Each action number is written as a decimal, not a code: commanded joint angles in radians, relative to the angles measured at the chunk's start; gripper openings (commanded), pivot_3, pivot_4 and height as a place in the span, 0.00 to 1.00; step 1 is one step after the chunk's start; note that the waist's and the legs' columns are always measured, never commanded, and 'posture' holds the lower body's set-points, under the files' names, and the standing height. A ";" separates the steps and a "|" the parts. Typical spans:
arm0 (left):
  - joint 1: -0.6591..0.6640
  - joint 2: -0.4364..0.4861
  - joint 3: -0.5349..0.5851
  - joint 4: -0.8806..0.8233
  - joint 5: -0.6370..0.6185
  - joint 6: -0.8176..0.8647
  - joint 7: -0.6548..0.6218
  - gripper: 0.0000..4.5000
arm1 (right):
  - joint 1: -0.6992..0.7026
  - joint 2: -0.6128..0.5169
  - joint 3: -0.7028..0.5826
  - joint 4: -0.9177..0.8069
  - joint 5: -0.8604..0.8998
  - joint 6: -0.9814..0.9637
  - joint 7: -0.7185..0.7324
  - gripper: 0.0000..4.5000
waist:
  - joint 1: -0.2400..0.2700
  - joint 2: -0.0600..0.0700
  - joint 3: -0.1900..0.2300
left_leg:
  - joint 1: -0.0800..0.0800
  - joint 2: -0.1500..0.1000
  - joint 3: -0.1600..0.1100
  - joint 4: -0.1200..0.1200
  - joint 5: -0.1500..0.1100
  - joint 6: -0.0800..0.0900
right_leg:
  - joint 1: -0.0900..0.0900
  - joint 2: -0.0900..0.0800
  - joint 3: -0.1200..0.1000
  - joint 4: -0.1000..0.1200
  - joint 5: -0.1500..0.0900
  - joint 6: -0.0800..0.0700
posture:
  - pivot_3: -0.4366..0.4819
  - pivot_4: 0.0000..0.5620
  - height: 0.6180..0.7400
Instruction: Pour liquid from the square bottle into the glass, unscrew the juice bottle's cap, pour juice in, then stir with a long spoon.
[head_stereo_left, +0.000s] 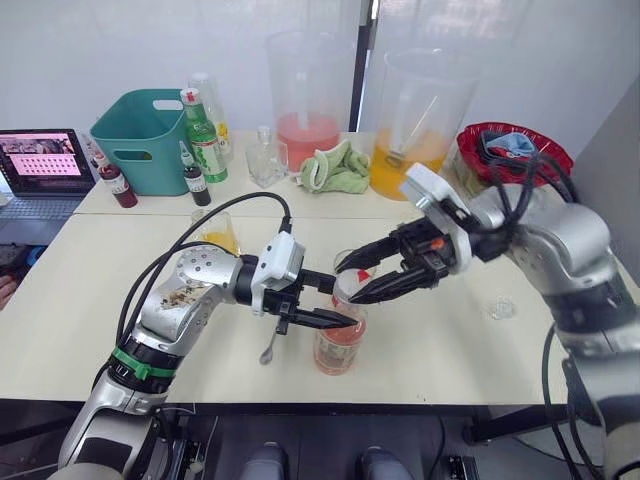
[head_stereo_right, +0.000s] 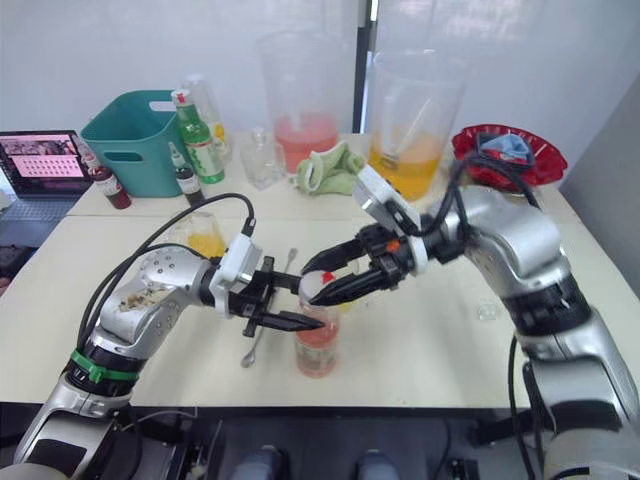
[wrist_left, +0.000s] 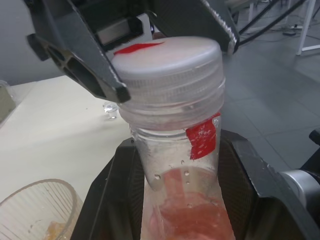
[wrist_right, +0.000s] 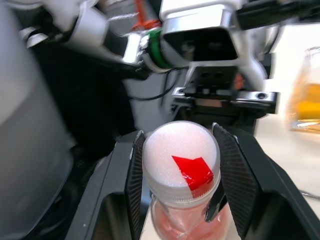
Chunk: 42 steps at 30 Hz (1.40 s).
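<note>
The right gripper (wrist_right: 177, 170) pinches the white cap (wrist_right: 181, 160) between its two fingers, while the left gripper (wrist_left: 182, 175) clamps the neck of the juice bottle (head_stereo_left: 340, 345), which stands near the table's (head_stereo_left: 100, 300) front edge. If the left hold slackens during the twist, the bottle likely spins or tips, spilling juice (wrist_left: 187, 217) towards the glass (head_stereo_left: 217, 232) just behind it and the long spoon (head_stereo_left: 270, 345) just left of it

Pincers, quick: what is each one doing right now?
Left pincer: closed on the juice bottle neck.
Right pincer: closed on the cap.
</note>
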 joint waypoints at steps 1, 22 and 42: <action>-0.002 0.017 0.001 0.003 0.047 0.001 0.012 0.43 | -0.056 0.016 0.028 0.034 0.012 -0.046 0.095 0.37 | 0.002 0.000 0.000 | 0.000 0.000 0.000 0.000 0.000 0.000 | 0.000 0.000 0.000 0.000 0.000 0.000 | 0.48 0.27 1.00; 0.065 0.011 0.014 0.005 0.050 -0.052 0.018 0.43 | 0.314 0.090 -0.457 -0.603 0.254 0.234 -0.727 0.99 | 0.001 0.000 0.000 | 0.000 0.000 0.000 -0.001 0.000 0.000 | 0.000 -0.001 0.000 0.001 0.000 0.000 | 0.48 0.27 1.00; 0.050 -0.004 0.007 0.009 0.050 -0.043 0.018 0.43 | 0.561 0.032 -0.486 -0.841 0.511 0.230 -1.241 0.99 | -0.001 0.000 0.000 | 0.001 0.000 0.001 -0.001 0.000 0.000 | 0.002 0.000 0.001 -0.001 0.000 0.000 | 0.48 0.27 1.00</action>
